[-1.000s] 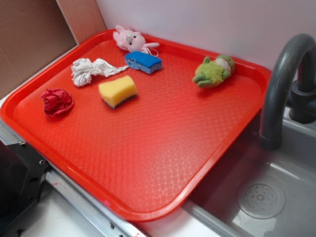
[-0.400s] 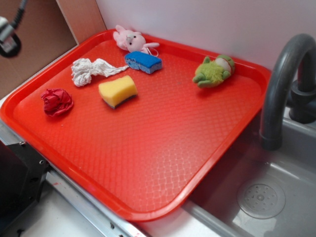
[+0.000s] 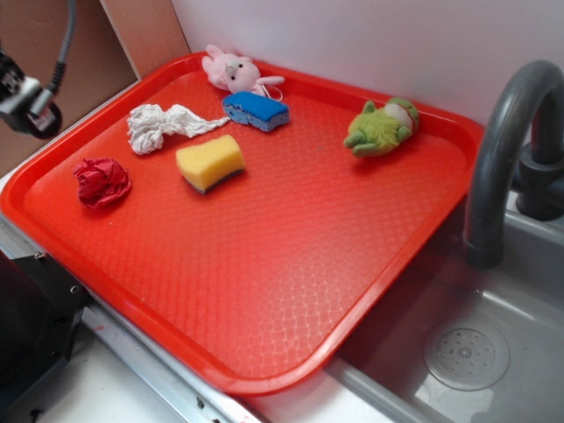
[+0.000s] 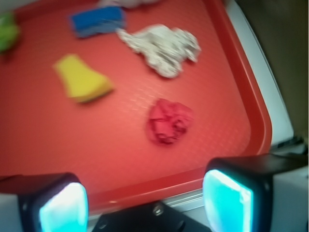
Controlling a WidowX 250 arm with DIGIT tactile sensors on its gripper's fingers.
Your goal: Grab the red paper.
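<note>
Red paper (image 4: 169,121): lying ahead of the pincer (image 4: 145,200), slightly right of its centreline, on the tray (image 4: 251,96). Pincer: gaping wide, holding nothing, hovering short of the tray's edge.

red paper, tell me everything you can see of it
The red paper is a small, dark red, tightly crumpled ball with deep wrinkles. It rests on the red tray near its left edge, apart from the white paper wad and the yellow sponge. Nothing touches it but the tray; the gripper is open and not yet over it.
</note>
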